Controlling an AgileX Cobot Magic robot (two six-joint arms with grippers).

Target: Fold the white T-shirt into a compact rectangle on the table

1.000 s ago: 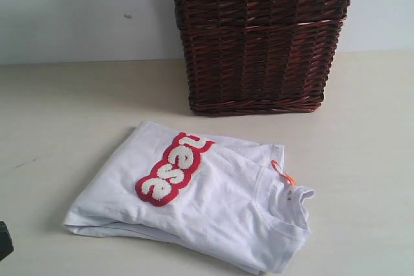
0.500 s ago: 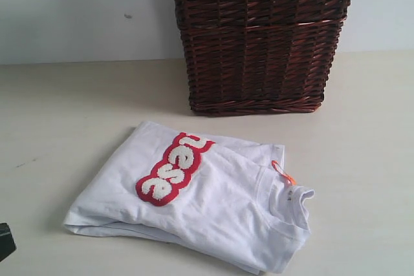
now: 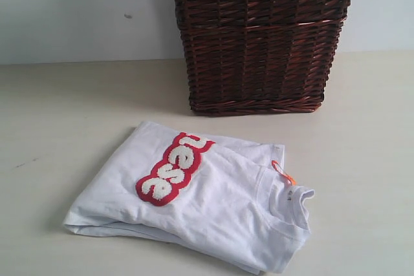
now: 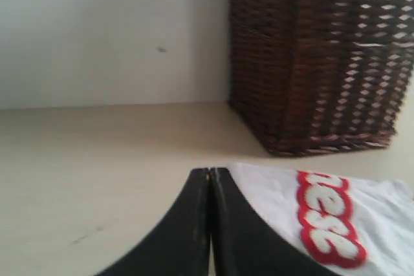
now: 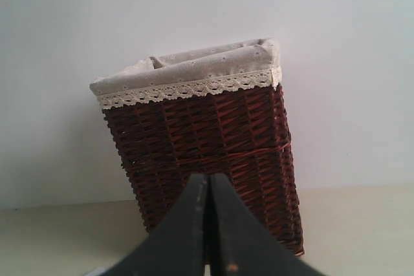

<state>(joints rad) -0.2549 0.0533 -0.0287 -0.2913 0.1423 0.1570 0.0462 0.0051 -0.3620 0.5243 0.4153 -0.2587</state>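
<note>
We are looking at the T-shirt (image 3: 194,205) lying folded in a rough rectangle on the surface (image 3: 58,108), its red lettering (image 3: 171,169) facing up. It is lying just beyond the tips of the left end effector (image 4: 210,174), between it and the basket (image 3: 262,37). Both end effectors are showing their jaws pressed together and gripping nothing. The right end effector (image 5: 208,182) is pointing at the basket, with the T-shirt lying below it and almost out of its sight. We are judging the fold to be nearly or wholly done. The risk lies with the left end effector, which seems to be moving well above the surface. A careless downward sweep could be snagging the loose top layer and dragging the stack open, or nudging it toward the basket.
</note>
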